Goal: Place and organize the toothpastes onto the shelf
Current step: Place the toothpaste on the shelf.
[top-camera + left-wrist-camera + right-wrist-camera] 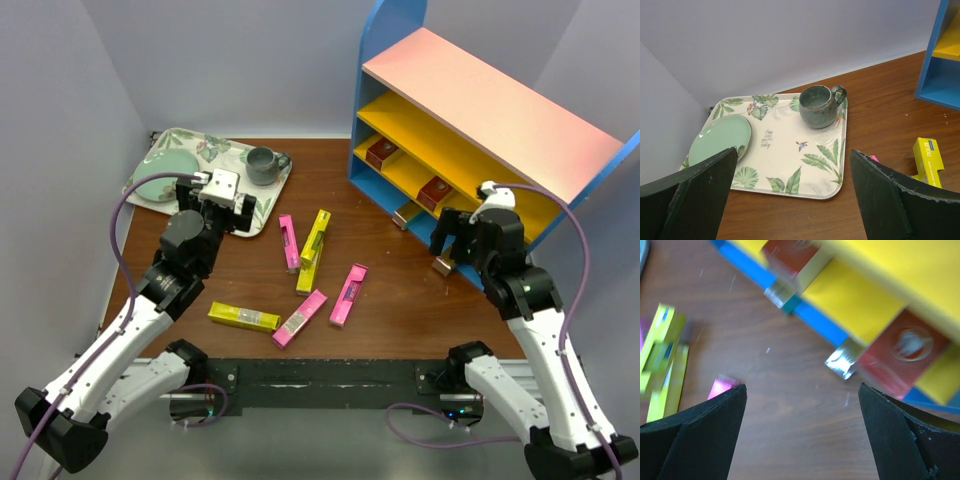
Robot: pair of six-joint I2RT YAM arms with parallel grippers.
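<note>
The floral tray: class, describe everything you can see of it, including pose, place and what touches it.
The floral tray is squarish with rounded corners and a low raised rim, cream, printed with green leaves, a small bird and some lettering; it looks like glossy plastic. It lies flat on the brown wooden table at its back left corner. A grey-green mug stands on its far right part and a pale green plate on its left.
</note>
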